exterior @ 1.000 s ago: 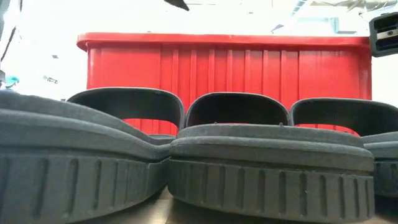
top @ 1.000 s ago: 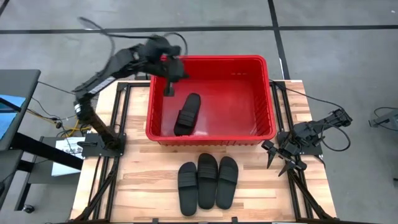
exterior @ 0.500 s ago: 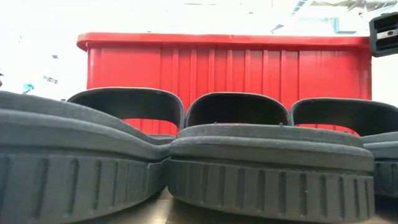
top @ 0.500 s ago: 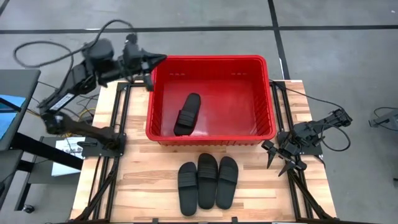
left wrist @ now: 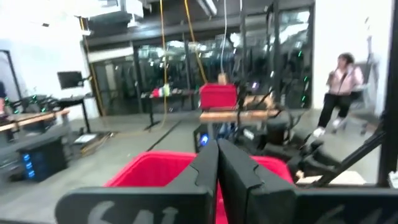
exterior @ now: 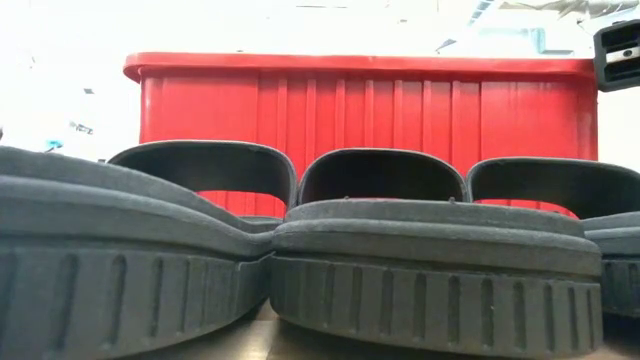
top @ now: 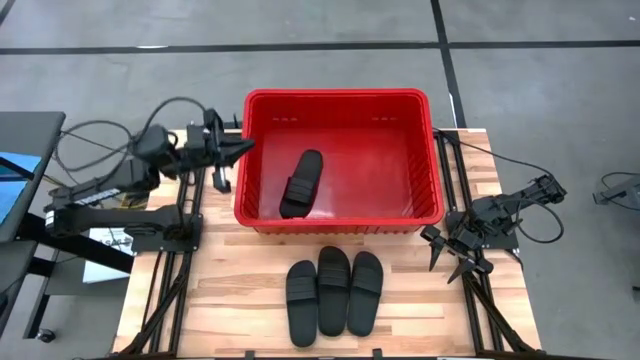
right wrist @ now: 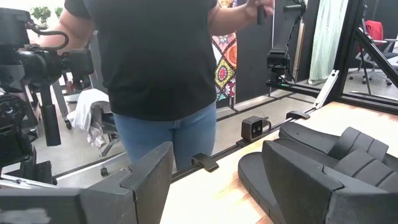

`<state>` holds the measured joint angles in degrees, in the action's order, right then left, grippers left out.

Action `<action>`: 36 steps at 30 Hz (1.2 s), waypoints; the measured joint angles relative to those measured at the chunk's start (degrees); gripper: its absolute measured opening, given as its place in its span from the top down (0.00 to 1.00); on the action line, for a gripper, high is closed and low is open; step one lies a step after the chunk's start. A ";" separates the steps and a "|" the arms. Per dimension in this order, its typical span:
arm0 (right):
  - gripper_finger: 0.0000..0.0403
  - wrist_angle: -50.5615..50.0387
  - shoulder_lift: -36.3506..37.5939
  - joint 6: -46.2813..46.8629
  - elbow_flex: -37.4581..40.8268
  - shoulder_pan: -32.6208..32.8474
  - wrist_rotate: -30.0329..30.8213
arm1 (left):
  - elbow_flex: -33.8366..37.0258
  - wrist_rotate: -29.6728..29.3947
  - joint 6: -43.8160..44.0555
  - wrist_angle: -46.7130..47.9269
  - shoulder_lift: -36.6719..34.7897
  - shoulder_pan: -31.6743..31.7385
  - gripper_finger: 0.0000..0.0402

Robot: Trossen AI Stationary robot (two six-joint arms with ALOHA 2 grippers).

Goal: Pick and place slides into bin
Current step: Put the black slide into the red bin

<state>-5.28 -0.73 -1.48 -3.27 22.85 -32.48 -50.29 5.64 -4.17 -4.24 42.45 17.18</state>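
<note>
The red bin (top: pixel 432 150) stands at the table's far middle. One black slide (top: pixel 302 183) lies flat on its floor. Three more slides (top: pixel 334 290) lie side by side on the wood in front of the bin, and they fill the low view (exterior: pixel 420 250) with the bin (exterior: pixel 370 100) behind them. My left gripper (top: pixel 243 147) is shut and empty, roughly level, just outside the bin's left wall; its shut fingers (left wrist: pixel 211 171) point over the bin (left wrist: pixel 149 171). My right gripper (top: pixel 450 255) waits open at the table's right edge (right wrist: pixel 217 180), with the slides (right wrist: pixel 323 149) beside it.
Black frame rails (top: pixel 190 230) run along both sides of the table. A person (right wrist: pixel 161 62) stands close to the table past the right gripper. Another person (left wrist: pixel 341 81) is farther off in the room. Bare wood (top: pixel 240 290) lies left and right of the three slides.
My left gripper has drawn back from inside the bin's far left part, out over its left rim, then up and toward the table's left edge. It has tipped from pointing down to about level and has stayed shut. The slide in the bin lies still.
</note>
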 joint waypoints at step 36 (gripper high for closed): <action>0.41 2.61 -0.04 -12.02 0.24 0.07 1.10 | 12.16 -12.66 -2.72 -16.71 -3.04 -19.84 1.00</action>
<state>-2.67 -0.78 -13.49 -3.03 22.92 -31.38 -38.13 -7.02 -6.90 -20.95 39.42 -2.66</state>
